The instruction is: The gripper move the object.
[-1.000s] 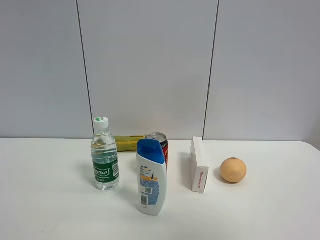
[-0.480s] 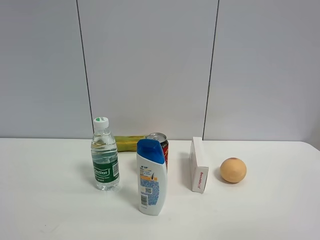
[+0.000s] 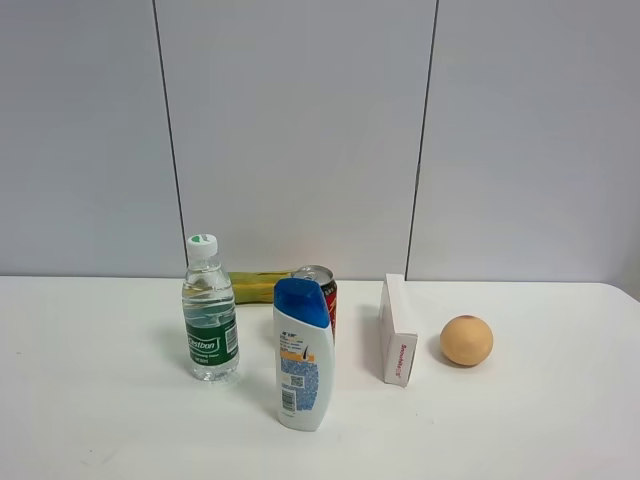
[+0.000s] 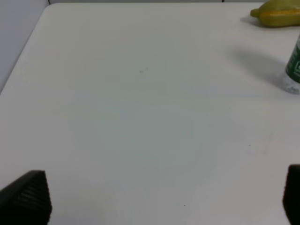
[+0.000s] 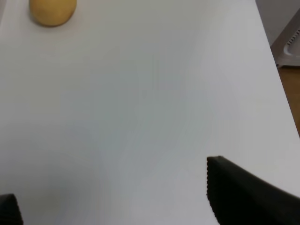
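White desk (image 3: 90, 420) carries everything; in the high view no arm or pincer shows at all. The object, a white shampoo bottle (image 3: 303, 355) with a blue cap, stands upright near the front of the desk, nothing touching it. From the bottle: clear water bottle (image 3: 209, 310) with green label at about 10 o'clock, apart from it; red can (image 3: 322, 290) just behind at 12 to 1 o'clock, partly hidden by the cap; yellow-green fruit (image 3: 260, 285) lying further back at 11 o'clock; white box (image 3: 396, 330) standing on edge at 2 to 3 o'clock; round orange fruit (image 3: 466, 340) beyond the box at 3 o'clock, apart from it. Left wrist view: left pincer (image 4: 164, 197) with only its two black fingertips (image 4: 28, 197) in view, set wide apart, nothing between them, bare desk underneath; the water bottle's base and the yellow-green fruit are cut off at the frame edge, shampoo bottle not in this view. Right wrist view: right pincer (image 5: 117, 197) likewise spread, one broad ribbed fingertip (image 5: 243, 197) and a sliver of the other, empty over bare desk; the orange fruit shows well away, plus the desk edge with floor beyond, which the high view doesn't give.
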You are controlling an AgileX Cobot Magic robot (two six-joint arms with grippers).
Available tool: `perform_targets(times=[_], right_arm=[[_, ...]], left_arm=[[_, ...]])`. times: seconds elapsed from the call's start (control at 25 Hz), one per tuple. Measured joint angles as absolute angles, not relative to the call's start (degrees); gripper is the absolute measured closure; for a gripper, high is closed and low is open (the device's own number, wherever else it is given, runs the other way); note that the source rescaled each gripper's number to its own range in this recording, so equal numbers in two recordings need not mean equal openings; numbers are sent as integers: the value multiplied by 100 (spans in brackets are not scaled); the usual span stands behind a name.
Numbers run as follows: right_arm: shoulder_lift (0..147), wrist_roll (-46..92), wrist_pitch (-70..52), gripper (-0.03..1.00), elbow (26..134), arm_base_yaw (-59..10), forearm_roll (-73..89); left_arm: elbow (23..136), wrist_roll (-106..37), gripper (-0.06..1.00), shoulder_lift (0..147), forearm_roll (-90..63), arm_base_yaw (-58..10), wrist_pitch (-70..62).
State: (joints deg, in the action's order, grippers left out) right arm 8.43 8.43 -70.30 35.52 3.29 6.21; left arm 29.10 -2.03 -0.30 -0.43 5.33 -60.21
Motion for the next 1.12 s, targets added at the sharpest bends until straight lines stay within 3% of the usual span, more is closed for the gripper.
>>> perform_targets(times=[0.68, 1.12], right_arm=[[-17, 802, -7023, 23, 3541, 329, 603], [-17, 817, -6182, 23, 3002, 329, 733]], left_arm=[[2910, -203, -6, -30, -43, 533, -6021], [2910, -203, -6, -30, -43, 533, -6021]])
